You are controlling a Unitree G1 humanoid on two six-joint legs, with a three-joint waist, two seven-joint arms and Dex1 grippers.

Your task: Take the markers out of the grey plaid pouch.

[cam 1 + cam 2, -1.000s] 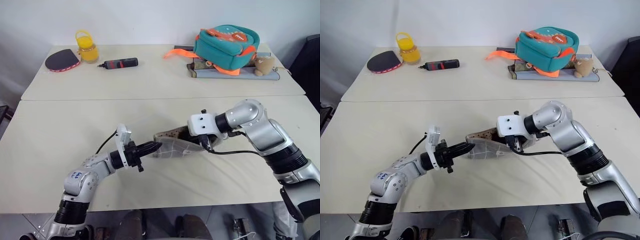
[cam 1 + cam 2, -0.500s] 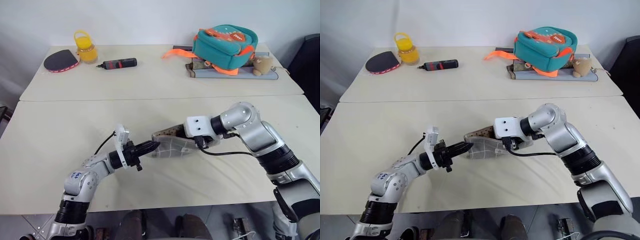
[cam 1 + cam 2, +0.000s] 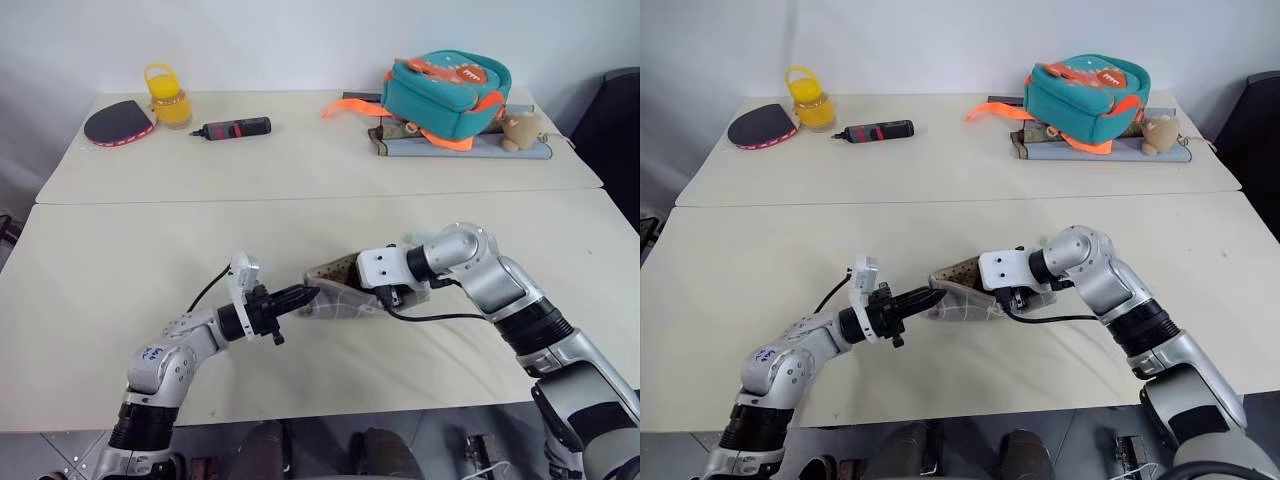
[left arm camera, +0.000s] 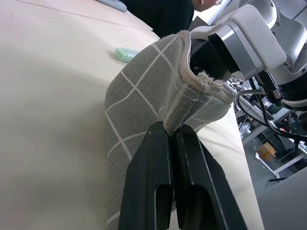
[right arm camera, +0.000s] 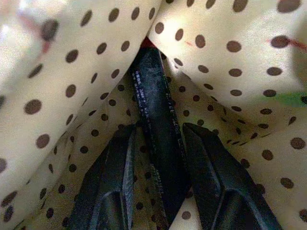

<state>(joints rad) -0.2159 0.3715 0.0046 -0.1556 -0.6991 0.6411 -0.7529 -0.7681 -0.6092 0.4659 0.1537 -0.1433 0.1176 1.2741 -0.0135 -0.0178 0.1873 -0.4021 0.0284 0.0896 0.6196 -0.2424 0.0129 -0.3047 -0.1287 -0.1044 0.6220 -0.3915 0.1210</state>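
The grey plaid pouch [image 3: 340, 297] lies near the front of the table, its mouth with the dotted beige lining turned up. My left gripper [image 4: 169, 132] is shut on the pouch's [image 4: 139, 110] rim at its left end and holds it. My right gripper [image 5: 158, 129] reaches down into the pouch from the right. Its fingers stand open on either side of a dark marker [image 5: 153, 96] with a red far end. The lining folds hide the rest of the inside.
On the far table sit a teal backpack [image 3: 445, 85], a plush bear [image 3: 517, 130], a black-and-red tool [image 3: 237, 128], a yellow jar [image 3: 165, 97] and a paddle [image 3: 115, 123]. A small green thing [image 4: 127, 53] lies just beyond the pouch.
My right hand has sunk lower and a little leftward into the pouch's mouth. The left gripper has kept its hold and its place.
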